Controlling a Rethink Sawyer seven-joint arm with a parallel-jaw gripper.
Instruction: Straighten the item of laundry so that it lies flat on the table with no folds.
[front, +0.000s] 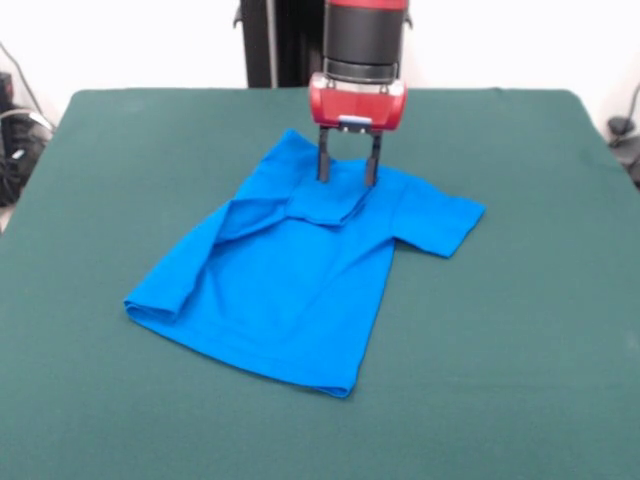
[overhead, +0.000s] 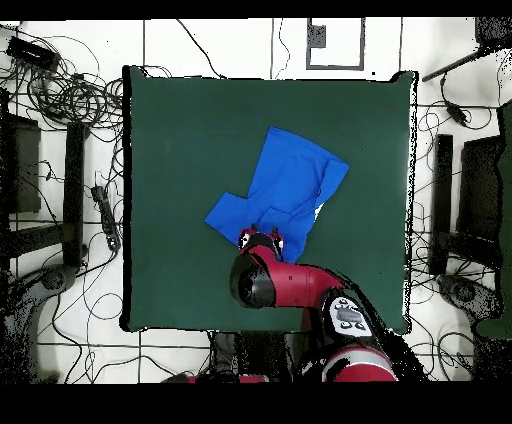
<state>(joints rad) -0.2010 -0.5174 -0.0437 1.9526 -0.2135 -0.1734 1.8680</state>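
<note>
The item of laundry (front: 290, 290) is a bright blue T-shirt lying plain side up on the green table (front: 520, 330). One sleeve spreads out at the right in the front view. The other side is folded inward, with a flap of cloth doubled over near the collar and a long crease down the left edge. My gripper (front: 348, 176) hangs over the collar end, open, its two dark fingers (front: 324, 165) straddling the folded flap with their tips a little above the cloth. In the overhead view the shirt (overhead: 285, 180) lies above the gripper (overhead: 262, 236).
Green felt surrounds the shirt on all sides, widest toward the right edge in the front view. Cables and equipment (overhead: 60, 90) lie on the floor beyond the table's edges. The red arm (overhead: 300, 290) reaches in over the near side of the table in the overhead view.
</note>
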